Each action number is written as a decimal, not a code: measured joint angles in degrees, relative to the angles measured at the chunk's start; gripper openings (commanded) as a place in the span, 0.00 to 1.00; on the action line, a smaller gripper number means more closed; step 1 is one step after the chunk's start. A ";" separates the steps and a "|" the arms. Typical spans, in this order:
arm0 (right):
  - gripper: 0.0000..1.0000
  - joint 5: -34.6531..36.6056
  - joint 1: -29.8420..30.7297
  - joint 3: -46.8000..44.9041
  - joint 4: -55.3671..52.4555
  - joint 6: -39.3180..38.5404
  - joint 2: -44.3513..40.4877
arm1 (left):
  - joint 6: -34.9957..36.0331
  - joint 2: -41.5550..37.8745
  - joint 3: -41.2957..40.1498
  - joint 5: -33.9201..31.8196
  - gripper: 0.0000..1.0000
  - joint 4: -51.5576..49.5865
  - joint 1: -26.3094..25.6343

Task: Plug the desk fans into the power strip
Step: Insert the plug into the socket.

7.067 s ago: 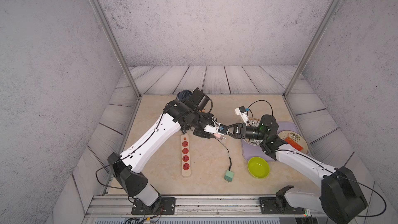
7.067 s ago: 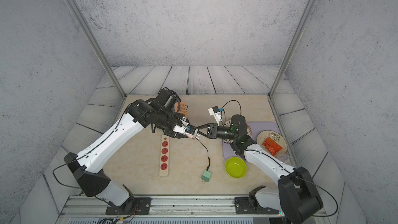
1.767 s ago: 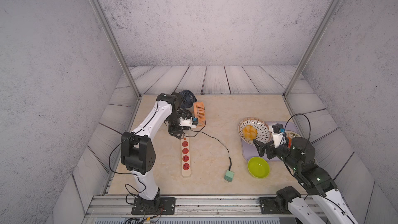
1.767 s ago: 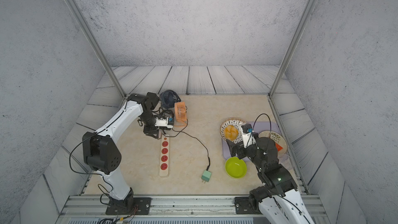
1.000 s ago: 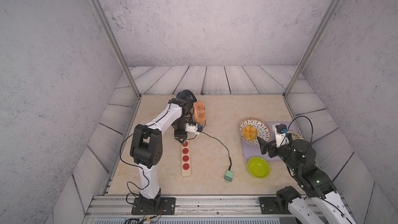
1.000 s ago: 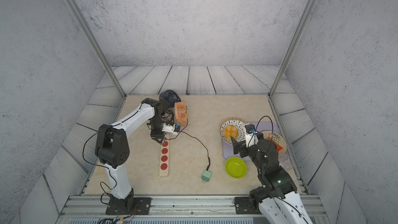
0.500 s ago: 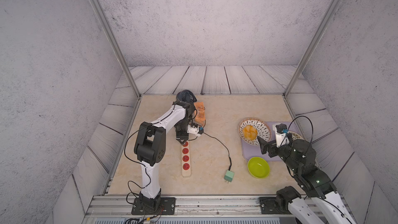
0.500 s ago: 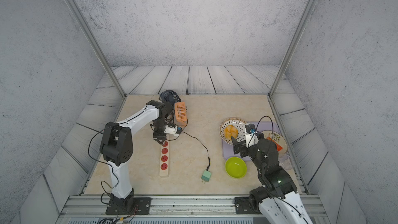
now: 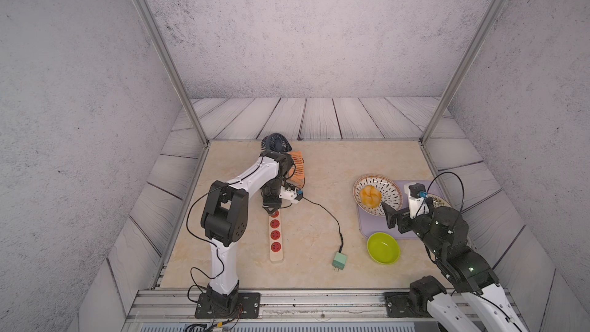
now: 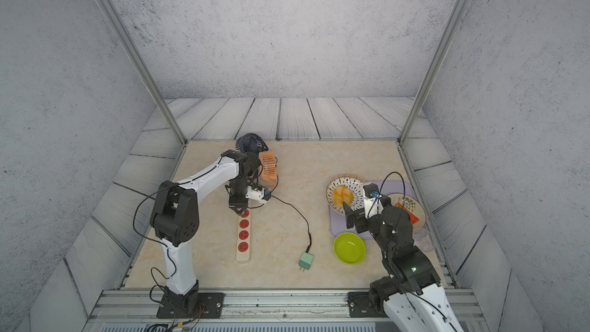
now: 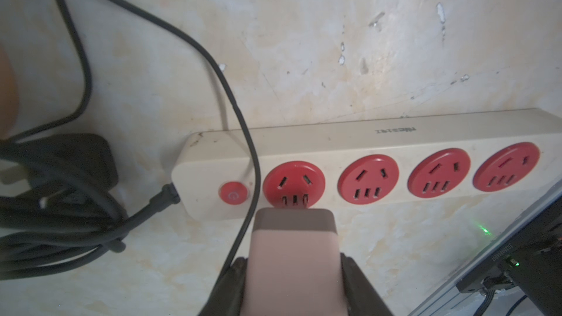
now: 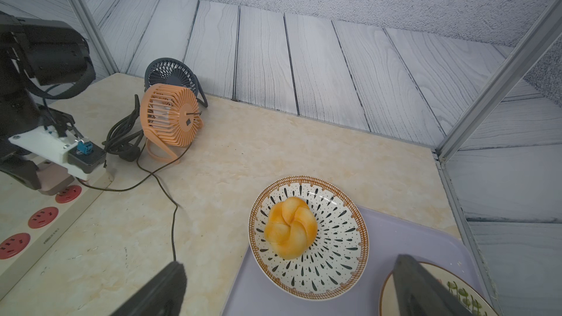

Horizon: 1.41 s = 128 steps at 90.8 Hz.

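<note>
The cream power strip lies lengthwise on the table with its red sockets up. My left gripper is shut on a pink plug block. It holds the block over the socket nearest the red switch; contact cannot be judged. A thin black cord runs past that socket. The orange desk fan and a dark blue fan stand behind the strip. My right gripper hangs open above the patterned plate.
A green plug adapter lies on its thin cord near the front. The strip's thick black cord is coiled by the fans. On the right, a purple tray carries a bread-roll plate, beside a lime bowl.
The left arm's elbow has folded further in, while its gripper with the pink plug has come down over the strip's far socket. The right arm has drawn back and opened its gripper wider.
</note>
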 measured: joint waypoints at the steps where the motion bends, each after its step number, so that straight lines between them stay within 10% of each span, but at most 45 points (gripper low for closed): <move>1: 0.99 0.00 0.00 0.00 0.00 0.00 0.00 | -0.13 0.00 -0.04 -0.07 0.00 0.04 -0.04; 128: 0.99 0.68 0.00 -0.24 0.37 0.00 -0.20 | -6.67 7.06 2.47 -11.76 0.00 -3.61 -7.08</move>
